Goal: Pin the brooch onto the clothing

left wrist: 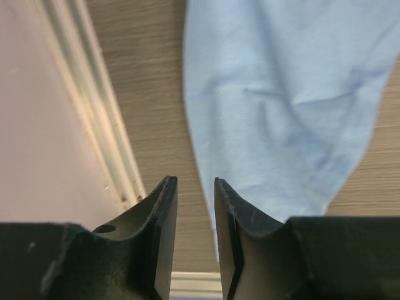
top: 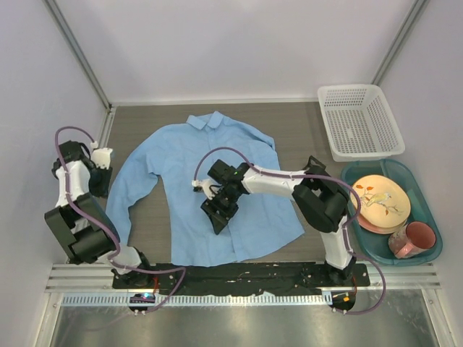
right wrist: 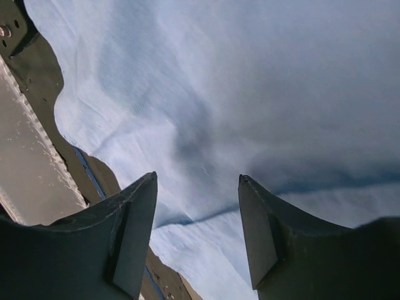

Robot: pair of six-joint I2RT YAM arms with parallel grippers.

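Observation:
The clothing (top: 181,159), a light blue button-up shirt, lies spread flat on the table with its collar at the far side. My right gripper (top: 217,215) hovers low over the shirt's front, close to the lower hem. In the right wrist view the right gripper (right wrist: 197,176) stands open, with only wrinkled blue fabric (right wrist: 250,81) beneath it. My left gripper (top: 99,189) is folded back at the table's left edge beside a sleeve. Seen from the left wrist, the left gripper (left wrist: 194,180) is narrowly open and empty, and the sleeve (left wrist: 281,94) lies to its right. The brooch is out of view.
A white mesh basket (top: 359,119) stands at the back right. In front of it, a teal tub (top: 428,206) holds a painted plate (top: 380,199) and a pink mug (top: 416,238). A pale wall rail (left wrist: 94,112) runs along the left edge.

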